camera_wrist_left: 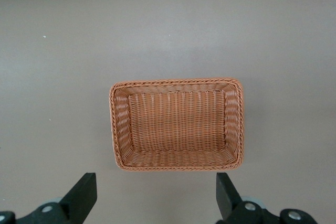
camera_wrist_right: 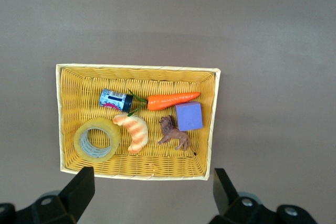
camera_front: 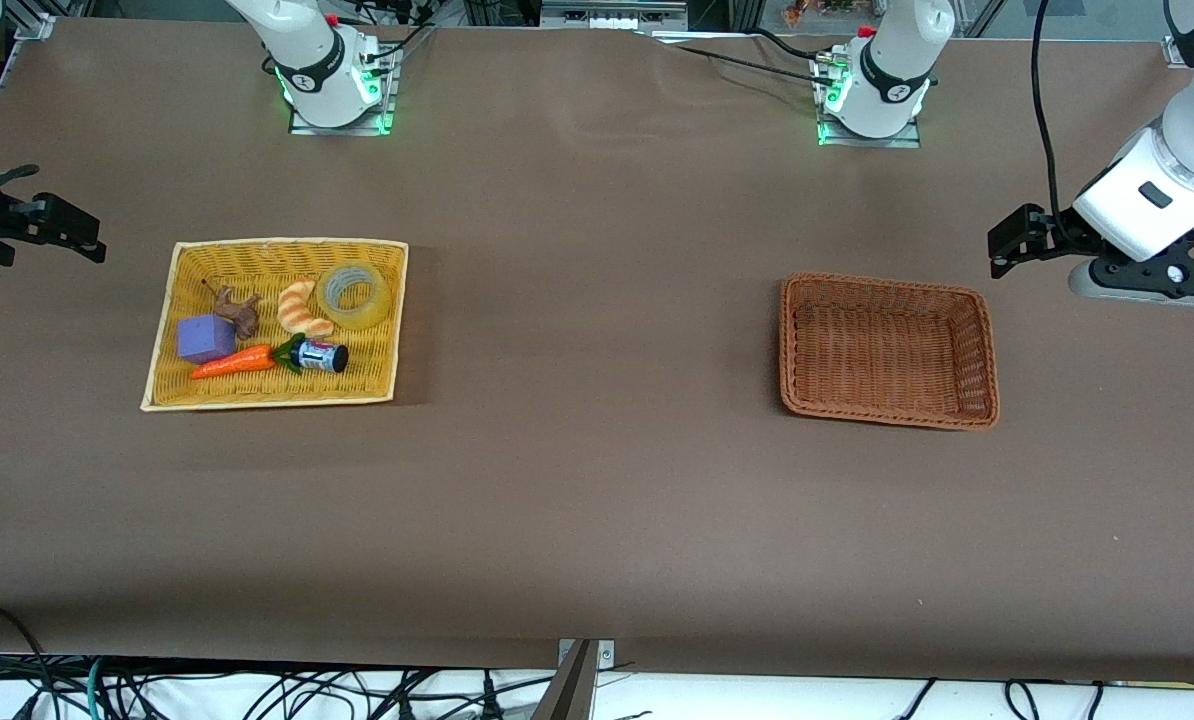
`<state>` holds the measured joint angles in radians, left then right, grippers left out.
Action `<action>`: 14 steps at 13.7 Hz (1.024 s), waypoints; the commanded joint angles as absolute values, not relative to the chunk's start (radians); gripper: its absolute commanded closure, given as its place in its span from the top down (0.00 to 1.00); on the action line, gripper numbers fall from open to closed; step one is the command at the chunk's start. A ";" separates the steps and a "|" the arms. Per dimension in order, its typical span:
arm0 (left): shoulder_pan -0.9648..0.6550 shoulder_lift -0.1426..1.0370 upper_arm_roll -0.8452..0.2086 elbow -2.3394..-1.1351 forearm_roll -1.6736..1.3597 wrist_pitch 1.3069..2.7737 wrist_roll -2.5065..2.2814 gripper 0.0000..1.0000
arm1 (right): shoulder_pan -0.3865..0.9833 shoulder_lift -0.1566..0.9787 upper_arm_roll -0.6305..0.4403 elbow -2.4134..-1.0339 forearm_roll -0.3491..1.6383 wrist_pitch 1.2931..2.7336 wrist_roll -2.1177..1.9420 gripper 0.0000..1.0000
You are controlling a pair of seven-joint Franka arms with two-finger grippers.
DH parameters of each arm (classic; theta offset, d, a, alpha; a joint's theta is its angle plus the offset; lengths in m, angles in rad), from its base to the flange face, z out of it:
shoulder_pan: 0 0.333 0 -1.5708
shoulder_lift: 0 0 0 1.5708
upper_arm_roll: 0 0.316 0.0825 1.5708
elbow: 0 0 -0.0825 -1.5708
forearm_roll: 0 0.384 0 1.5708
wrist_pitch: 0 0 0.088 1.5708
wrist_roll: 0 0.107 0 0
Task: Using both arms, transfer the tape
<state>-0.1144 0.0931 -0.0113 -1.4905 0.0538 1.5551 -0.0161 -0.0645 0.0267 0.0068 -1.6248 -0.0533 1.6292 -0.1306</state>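
The tape (camera_front: 369, 312), a yellowish ring with a grey core, lies flat in the yellow basket (camera_front: 287, 243) toward the right arm's end of the table. It sits in the basket's corner farthest from the front camera, beside an orange-striped croissant toy (camera_front: 302, 308). It also shows in the right wrist view (camera_wrist_right: 80, 141). My right gripper (camera_front: 87, 240) (camera_wrist_right: 151, 191) is open and empty, high up and off to the side of the yellow basket. My left gripper (camera_front: 1002, 250) (camera_wrist_left: 156, 195) is open and empty, high up beside the brown basket (camera_front: 882, 283).
The yellow basket (camera_wrist_right: 136, 67) also holds a carrot (camera_front: 235, 363), a purple cube (camera_front: 204, 338), a brown lion figure (camera_front: 237, 310) and a small can (camera_front: 322, 355). The brown wicker basket (camera_wrist_left: 176, 82) toward the left arm's end has nothing in it. Brown tabletop lies between the baskets.
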 commanded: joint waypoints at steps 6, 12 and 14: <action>-0.109 0.104 -0.008 -1.465 0.023 1.549 0.002 1.00 | -0.072 0.035 0.012 -1.600 -0.060 1.621 -0.120 1.00; -0.109 0.104 -0.008 -1.463 0.023 1.549 0.002 1.00 | -0.072 0.040 0.012 -1.601 -0.063 1.615 -0.127 1.00; -0.109 0.104 -0.008 -1.465 0.023 1.549 0.002 1.00 | -0.072 0.089 0.012 -1.601 -0.063 1.611 -0.133 1.00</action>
<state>-0.1143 0.0942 -0.0113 -1.4903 0.0538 1.5551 -0.0161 -0.0645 0.0412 0.0068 -1.6252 -0.0536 1.6246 -0.1282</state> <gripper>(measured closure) 0.000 0.000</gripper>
